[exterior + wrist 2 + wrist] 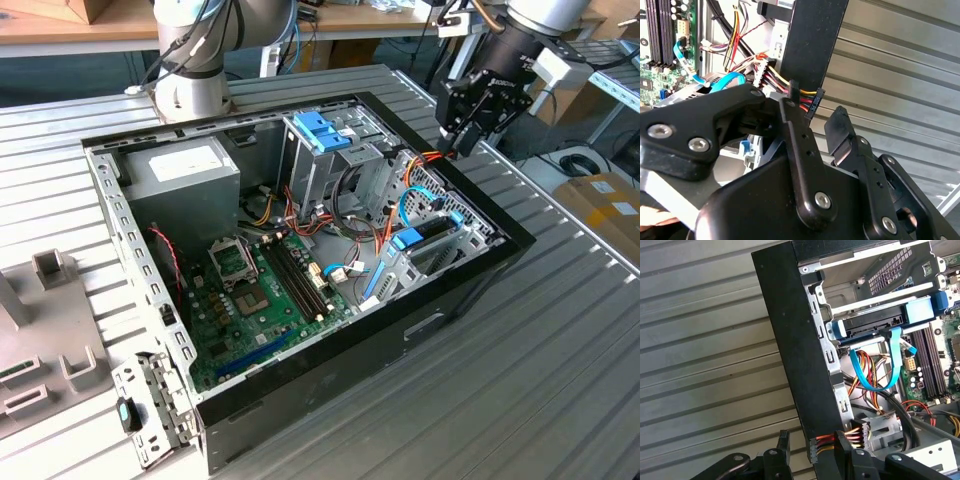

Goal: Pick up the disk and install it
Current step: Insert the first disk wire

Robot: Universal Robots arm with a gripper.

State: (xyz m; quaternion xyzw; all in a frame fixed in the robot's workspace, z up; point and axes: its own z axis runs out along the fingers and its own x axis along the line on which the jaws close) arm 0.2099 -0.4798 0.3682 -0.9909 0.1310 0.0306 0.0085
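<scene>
A: We note the open computer case (470, 290) on the ribbed table (560, 350). The disk (432, 232), blue-railed, sits in its bay at the case's right end in the exterior view, apparently installed.

B: And the gripper (463, 143)?

A: It hangs above the case's far right edge, spread and empty. We judge seating needs checking next. Cables (875, 365) and bay walls hide the disk's connectors.

Counts on the slatted bench

One open computer case (470, 280), one gripper (478, 128), one blue-railed disk (428, 236), one grey power supply (180, 170), one motherboard (260, 300), four memory slots (298, 280).
</scene>
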